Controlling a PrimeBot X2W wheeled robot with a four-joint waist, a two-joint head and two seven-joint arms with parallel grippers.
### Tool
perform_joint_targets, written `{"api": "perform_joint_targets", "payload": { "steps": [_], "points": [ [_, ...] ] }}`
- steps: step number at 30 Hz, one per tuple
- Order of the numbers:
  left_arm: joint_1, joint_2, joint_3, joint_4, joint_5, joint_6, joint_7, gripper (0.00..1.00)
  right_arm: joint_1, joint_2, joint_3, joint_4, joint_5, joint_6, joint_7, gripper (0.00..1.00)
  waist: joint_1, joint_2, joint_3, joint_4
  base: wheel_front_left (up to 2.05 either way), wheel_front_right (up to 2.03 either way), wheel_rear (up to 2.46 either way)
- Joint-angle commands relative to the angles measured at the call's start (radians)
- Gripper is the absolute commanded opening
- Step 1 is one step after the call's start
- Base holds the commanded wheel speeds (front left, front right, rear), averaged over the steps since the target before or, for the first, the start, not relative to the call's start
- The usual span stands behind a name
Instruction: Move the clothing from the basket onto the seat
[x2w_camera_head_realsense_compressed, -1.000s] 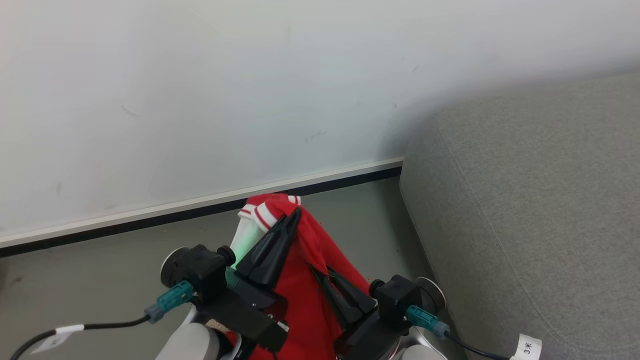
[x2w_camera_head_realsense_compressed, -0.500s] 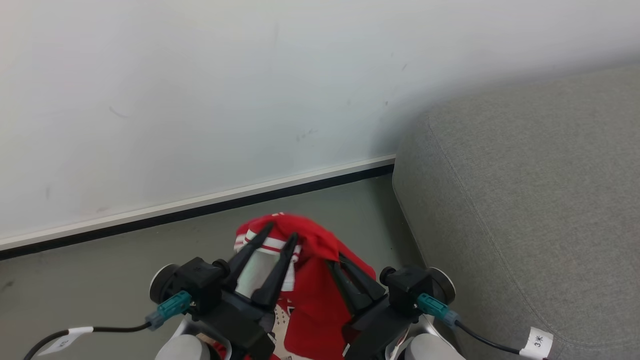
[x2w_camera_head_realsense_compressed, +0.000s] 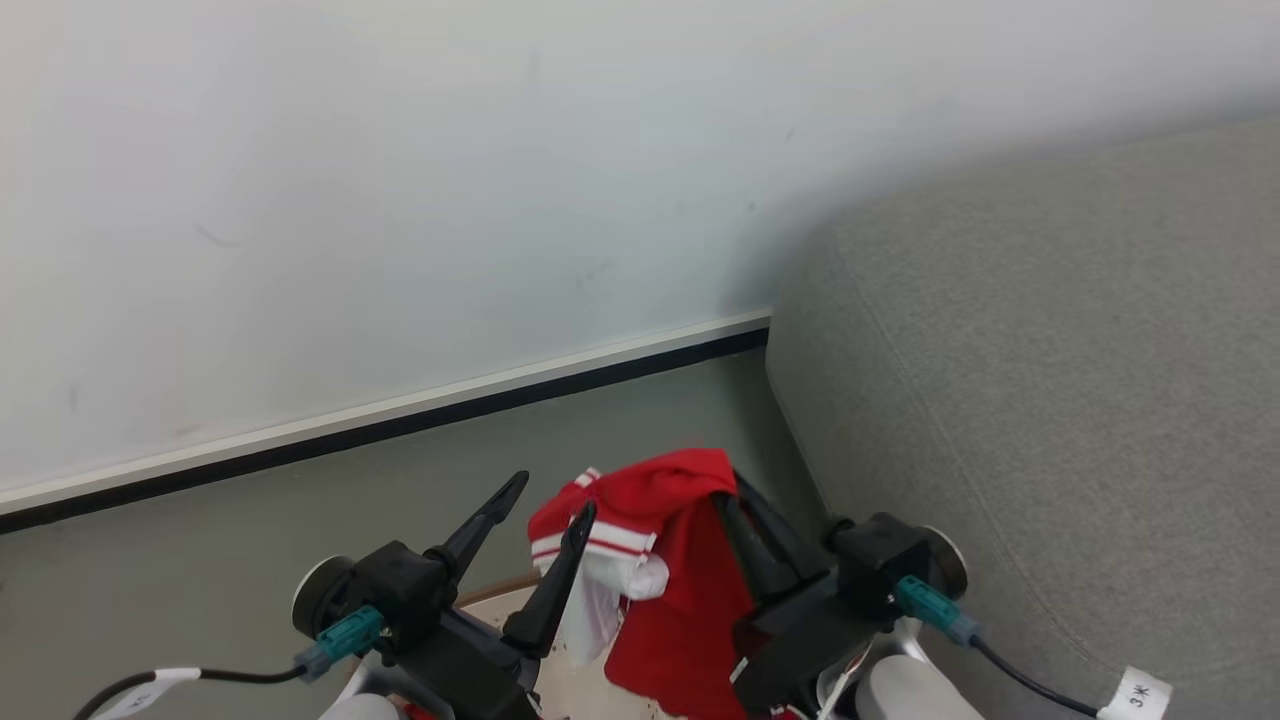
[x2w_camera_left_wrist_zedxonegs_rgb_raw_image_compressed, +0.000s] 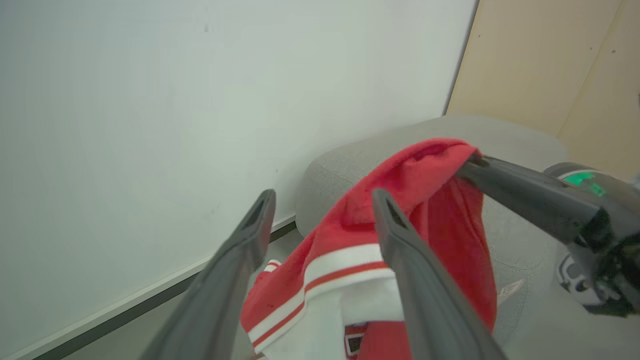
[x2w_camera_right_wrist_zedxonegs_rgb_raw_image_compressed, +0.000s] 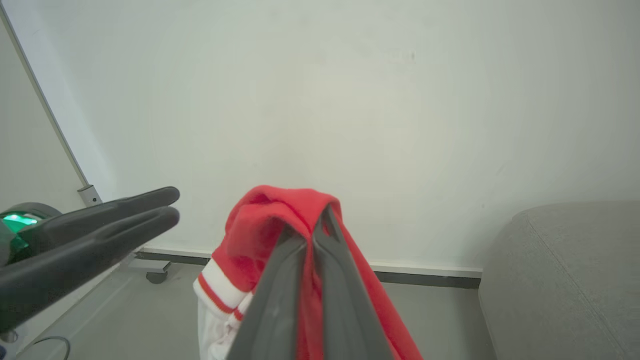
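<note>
A sparse indoor room, likely a test space: bare white wall (x2w_camera_head_realsense_compressed: 400, 200), grey floor (x2w_camera_head_realsense_compressed: 250, 520), one grey-green sofa (x2w_camera_head_realsense_compressed: 1050, 400).

clothing (x2w_camera_head_realsense_compressed: 690, 590): soft red cloth, matt, white striped cuff | seat (x2w_camera_head_realsense_compressed: 1050, 400): coarse woven grey-green fabric, matt | fingers (x2w_camera_head_realsense_compressed: 485, 518): dark smooth plastic, dull sheen | wall (x2w_camera_head_realsense_compressed: 400, 200): smooth, matt white | floor (x2w_camera_head_realsense_compressed: 250, 540): smooth grey, matt

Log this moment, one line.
left jaws: open | right jaws: shut on clothing | clothing: held up, beside seat, not on it
</note>
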Motion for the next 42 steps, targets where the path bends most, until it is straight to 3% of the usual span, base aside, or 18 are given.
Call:
{"api": "perform_joint_targets", "payload": {
  "steps": [1,24,42],
  "points": [
    [0.009,0.010,-0.008,0.003,0.011,-0.001,-0.009,1.00,0.005,-0.005,-0.012,-0.024,-0.006,0.000,-0.001,0.00,0.0000,-0.0001,0.009,-0.028,0.00,0.00,0.00],
    [-0.071,0.033,-0.063,0.023,0.040,-0.004,-0.016,1.00,0.016,-0.007,-0.148,-0.229,-0.054,0.000,-0.001,0.00,0.0000,-0.0001,0.125,-0.316,0.00,0.00,0.00],
    [-0.260,0.023,-0.225,0.122,0.002,-0.034,-0.025,1.00,0.102,0.013,-0.331,-0.369,-0.083,0.000,-0.001,0.00,0.0000,-0.0001,0.265,-0.364,0.02,0.02,0.02]
  ]
}}
